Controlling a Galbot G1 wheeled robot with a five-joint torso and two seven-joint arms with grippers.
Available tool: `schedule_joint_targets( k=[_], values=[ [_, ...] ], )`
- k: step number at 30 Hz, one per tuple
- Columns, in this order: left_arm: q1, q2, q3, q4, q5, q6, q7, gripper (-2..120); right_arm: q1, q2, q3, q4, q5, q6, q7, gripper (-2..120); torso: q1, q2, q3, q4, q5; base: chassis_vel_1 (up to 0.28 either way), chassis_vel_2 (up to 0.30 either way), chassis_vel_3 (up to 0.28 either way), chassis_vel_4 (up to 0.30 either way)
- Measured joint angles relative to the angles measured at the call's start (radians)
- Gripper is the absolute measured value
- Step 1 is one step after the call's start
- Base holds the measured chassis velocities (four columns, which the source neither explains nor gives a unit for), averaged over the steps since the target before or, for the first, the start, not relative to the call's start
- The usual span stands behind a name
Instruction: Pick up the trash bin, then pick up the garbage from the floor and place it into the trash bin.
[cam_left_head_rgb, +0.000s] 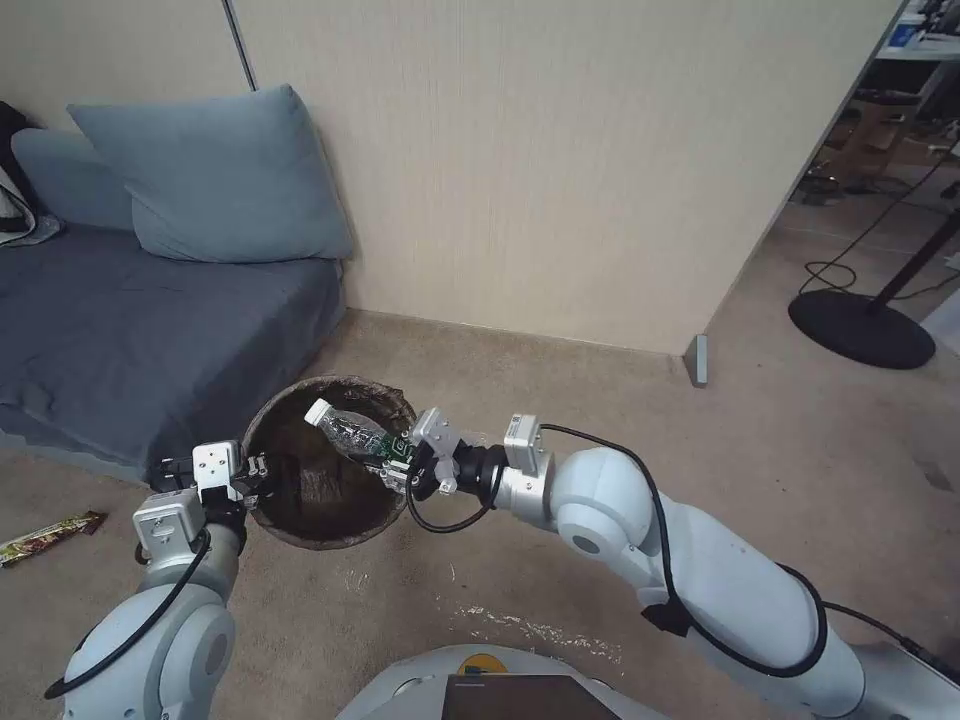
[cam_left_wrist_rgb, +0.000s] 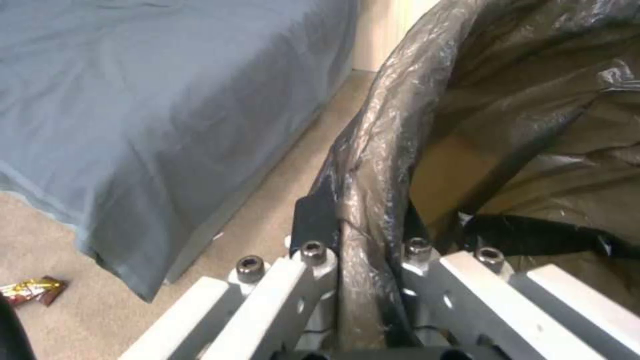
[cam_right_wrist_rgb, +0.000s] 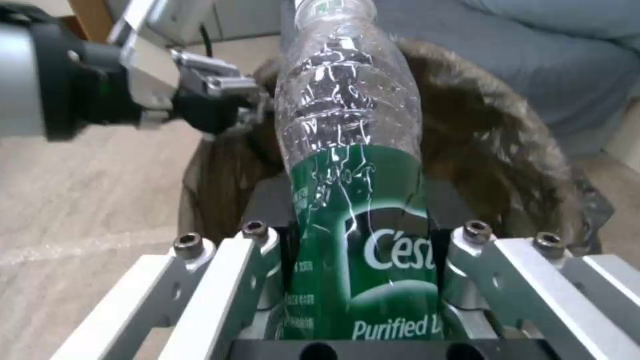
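Note:
The trash bin (cam_left_head_rgb: 325, 465), round and lined with a crinkled dark bag, hangs tilted above the carpet, its mouth facing me. My left gripper (cam_left_head_rgb: 262, 478) is shut on the bin's rim (cam_left_wrist_rgb: 363, 200) at its left side. A clear bottle (cam_left_head_rgb: 355, 433) with a green label lies across the bin's mouth, white cap pointing left. My right gripper (cam_left_head_rgb: 400, 465) is shut on the bottle's labelled end (cam_right_wrist_rgb: 363, 250). In the right wrist view the bin (cam_right_wrist_rgb: 493, 150) sits behind the bottle, with the left gripper (cam_right_wrist_rgb: 250, 107) on its rim.
A snack wrapper (cam_left_head_rgb: 50, 537) lies on the carpet at the left, also seen as a wrapper (cam_left_wrist_rgb: 30, 291) by the sofa's corner. The grey sofa (cam_left_head_rgb: 130, 330) with cushions stands close behind the bin. A beige wall panel (cam_left_head_rgb: 560, 160) and a black stand base (cam_left_head_rgb: 860, 328) stand further back.

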Motion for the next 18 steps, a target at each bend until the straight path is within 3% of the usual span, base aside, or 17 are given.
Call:
schedule_joint_targets(
  k=[16, 18],
  values=[
    [0.001, -0.012, 0.003, 0.000, 0.002, 0.000, 0.001, 4, 0.083, 0.072, -0.092, -0.080, 0.008, -0.020, 0.093, 30, 0.000, 0.000, 0.000, 0.0002, 0.0000, 0.000, 0.000, 0.000, 0.000],
    [0.000, -0.013, 0.003, 0.000, 0.002, 0.000, 0.001, 4, 0.088, 0.085, -0.102, -0.087, 0.009, -0.026, 0.109, 37, 0.000, 0.000, 0.000, 0.0001, 0.0000, 0.000, 0.000, 0.000, 0.000]
  ],
)
